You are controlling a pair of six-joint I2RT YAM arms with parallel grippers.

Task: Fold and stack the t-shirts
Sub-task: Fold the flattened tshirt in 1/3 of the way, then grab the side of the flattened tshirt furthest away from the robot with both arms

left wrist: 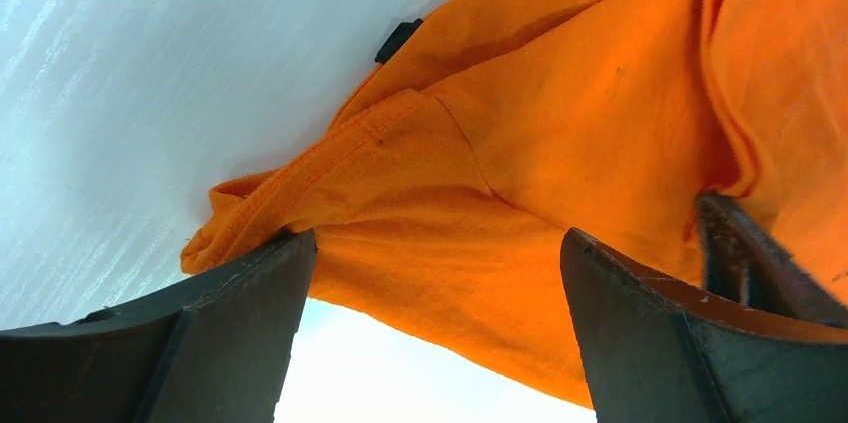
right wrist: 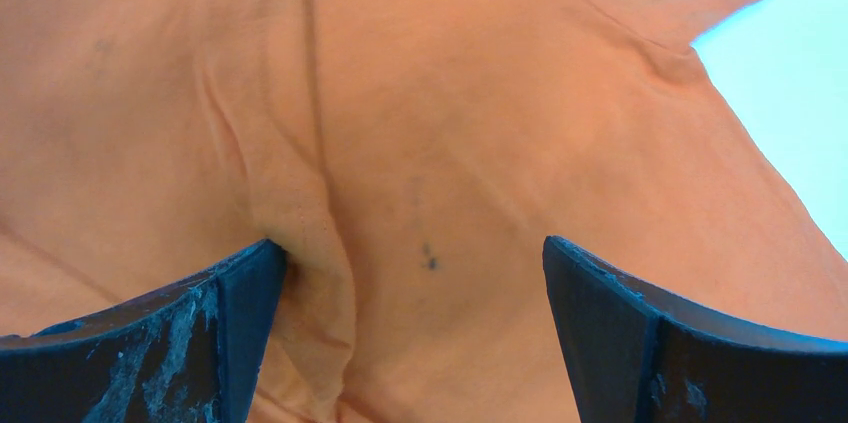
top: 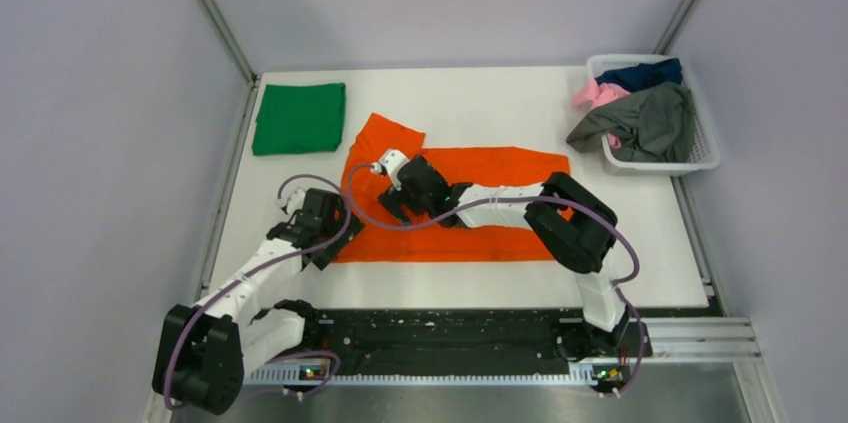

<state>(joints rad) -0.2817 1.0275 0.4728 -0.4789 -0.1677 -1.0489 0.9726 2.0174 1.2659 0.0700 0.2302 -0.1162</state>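
The orange t-shirt [top: 500, 168] lies spread across the middle of the table, one sleeve sticking up at its far left. A folded green t-shirt [top: 299, 117] lies at the far left. My left gripper [top: 335, 233] is open at the orange shirt's near left edge; in the left wrist view its jaws straddle the shirt's sleeve edge [left wrist: 430, 243]. My right gripper [top: 392, 205] is open over the shirt's left part; in the right wrist view its jaws stand wide over a cloth fold [right wrist: 410, 273]. Grey [top: 650, 123], pink [top: 597, 93] and navy [top: 640, 73] shirts lie in the basket.
A white lattice basket [top: 705, 148] stands at the far right corner. Metal frame posts rise at the back corners. The right arm's links lie across the orange shirt. The table's near edge carries a black rail.
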